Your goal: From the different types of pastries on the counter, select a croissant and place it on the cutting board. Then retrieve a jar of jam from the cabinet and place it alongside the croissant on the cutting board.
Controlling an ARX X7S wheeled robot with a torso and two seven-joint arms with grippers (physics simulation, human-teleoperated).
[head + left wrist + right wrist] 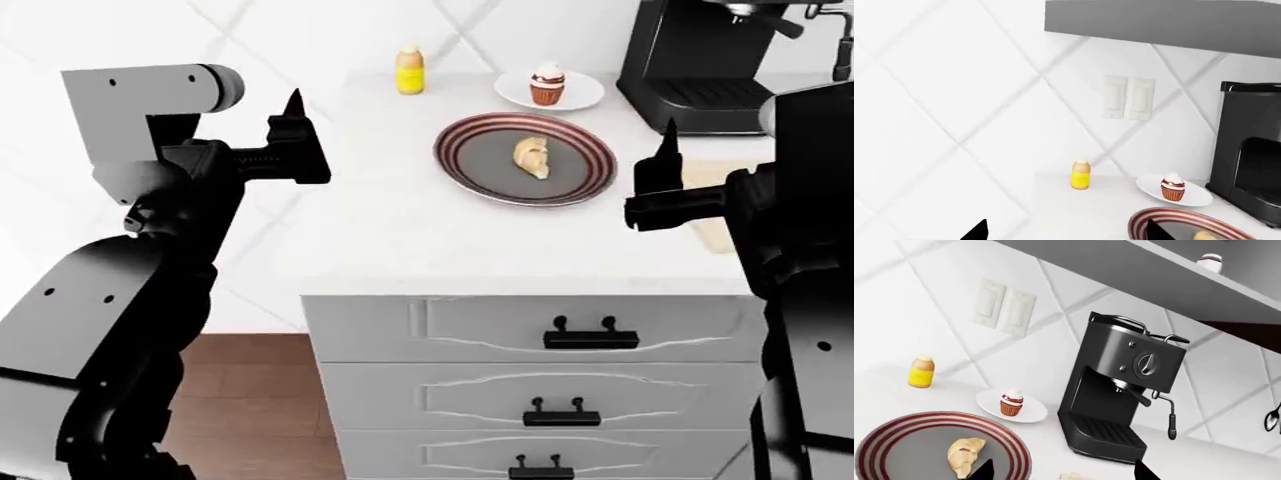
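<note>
Croissant (pixel 531 157): one, on the striped plate (pixel 467 165) mid-counter (pixel 400 230), long axis running roughly toward and away from the robot. It lay forward and left of the right gripper (pixel 663 150), which was the nearer; the left gripper (pixel 294 115) hung beyond the counter's left edge. Both grippers held nothing; jaw spread could not be told.

Cupcake (pixel 547 85): one, on a white saucer (pixel 514 95). Yellow bottle (pixel 410 70): one. Coffee machine (pixel 694 55): one. Cutting board (pixel 714 235): one, mostly hidden behind the right arm. Jam jar: none identified.
</note>
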